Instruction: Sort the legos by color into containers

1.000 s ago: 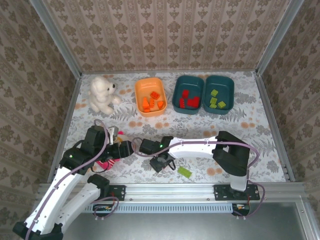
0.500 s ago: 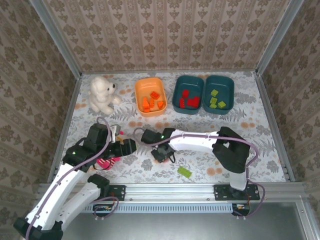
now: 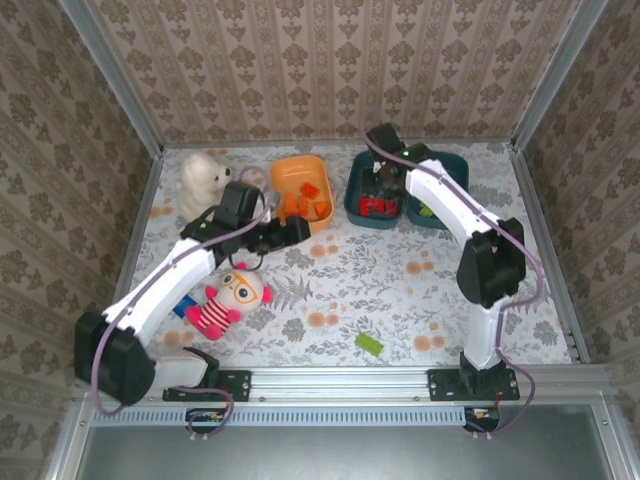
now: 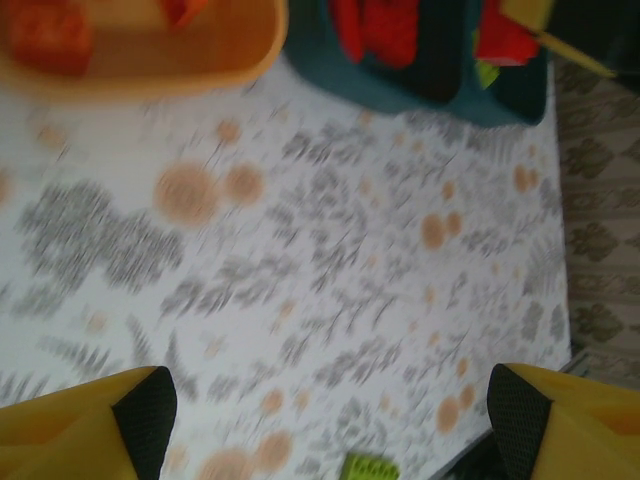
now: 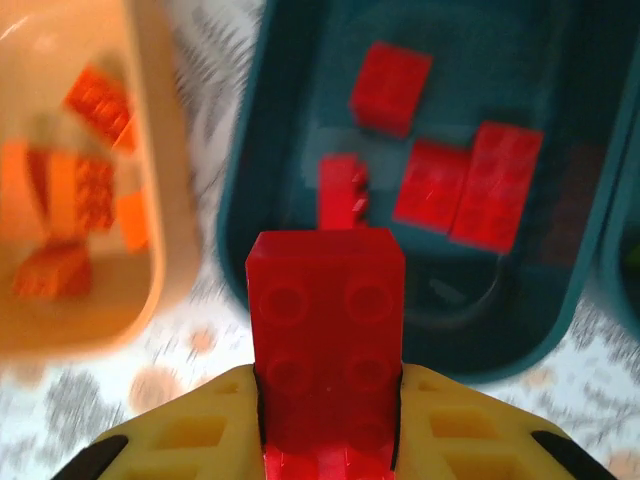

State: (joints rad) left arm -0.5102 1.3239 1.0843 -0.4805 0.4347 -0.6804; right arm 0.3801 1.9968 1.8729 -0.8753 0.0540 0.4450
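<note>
Plush bear (image 3: 200,180) near orange tub (image 3: 298,160)

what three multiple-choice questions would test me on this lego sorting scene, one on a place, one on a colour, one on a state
1. Where does the loose green brick lie?
A. in the orange tub
B. on the table, near its front edge
C. on the white plush

2. What colour is the brick in the right gripper?
A. red
B. green
C. orange

3. How does the left gripper stand?
A. shut on a brick
B. open, nothing between its fingers
C. shut on a plush toy

Answers:
1 B: the top view shows it alone on the patterned table by the front edge.
2 A: the right wrist view shows a red studded brick clamped between the yellow pads.
3 B: the left wrist view shows the fingers wide apart, with table showing between them.
</note>
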